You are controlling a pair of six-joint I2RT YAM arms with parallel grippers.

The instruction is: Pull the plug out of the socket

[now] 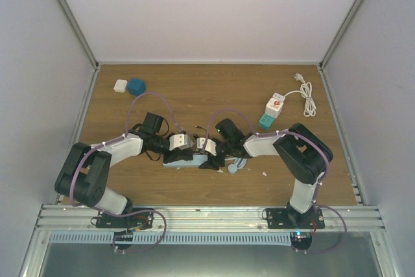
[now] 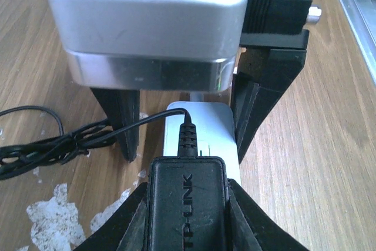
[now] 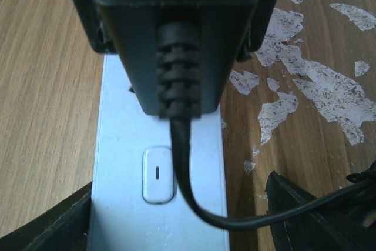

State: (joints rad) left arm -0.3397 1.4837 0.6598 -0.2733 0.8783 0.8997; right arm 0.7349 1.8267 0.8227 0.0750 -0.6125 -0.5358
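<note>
Wood table [image 1: 214,89] is carrying a pale strip [image 1: 174,165] lying left to right, close to the arm bases. Both arms are crowding over it, the left gripper [image 1: 183,154] at its middle and the right gripper [image 1: 209,158] just right of that. Well behind the strip to the left, a white box [image 1: 120,85] and a blue block [image 1: 136,86] are sitting side by side. Well behind it to the right, a white cube [image 1: 275,105] with a looped cord [image 1: 308,98] is sitting by a teal block [image 1: 266,121]. A grey disc [image 1: 232,168] is lying just right of the strip.

From the left wrist, the left fingers [image 2: 251,224] are pressing on both sides of a black plug [image 2: 188,204] sitting on top of the strip, gripping it narrowly. The plug's ribbed collar is pointing along the strip toward the right gripper, and its cable [image 2: 53,145] is trailing sideways onto the wood.

From the right wrist, the right fingers [image 3: 305,218] are standing wide apart astride the strip, holding nothing. A switch [image 3: 158,174] is showing between them and the plug. Whether the pins are seated I cannot tell. White flecks [image 3: 317,86] are marking the wood beside the strip.
</note>
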